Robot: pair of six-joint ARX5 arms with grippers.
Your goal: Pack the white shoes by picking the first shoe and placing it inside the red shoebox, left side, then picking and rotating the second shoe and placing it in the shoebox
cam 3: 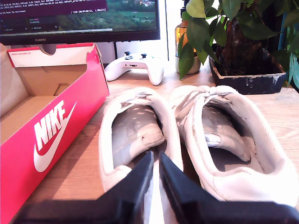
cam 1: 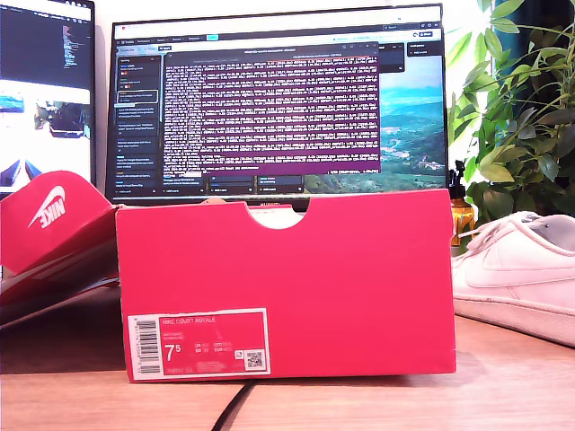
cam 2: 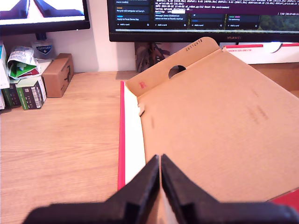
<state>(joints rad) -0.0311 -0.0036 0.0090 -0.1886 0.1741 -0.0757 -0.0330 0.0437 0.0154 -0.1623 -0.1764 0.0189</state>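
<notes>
My first claw (cam 2: 160,163): two dark fingers (cam 2: 140,186) pressed together, tips meeting in thin seam, nothing between them. Pointing forward and slightly down, low over surface beneath. Finger bases blurred at frame edge; wrist and arm out of sight.

My second claw (cam 3: 156,161): same dark fingers (cam 3: 180,184), tips drawn near together, narrow sliver showing between; probably fully closed, though blur near lens leaves doubt. Angled forward and down.

Exterior view: neither arm nor claw visible.

Low frontal exterior view near red shoebox (cam 1: 287,287); wrist views look downward
</notes>
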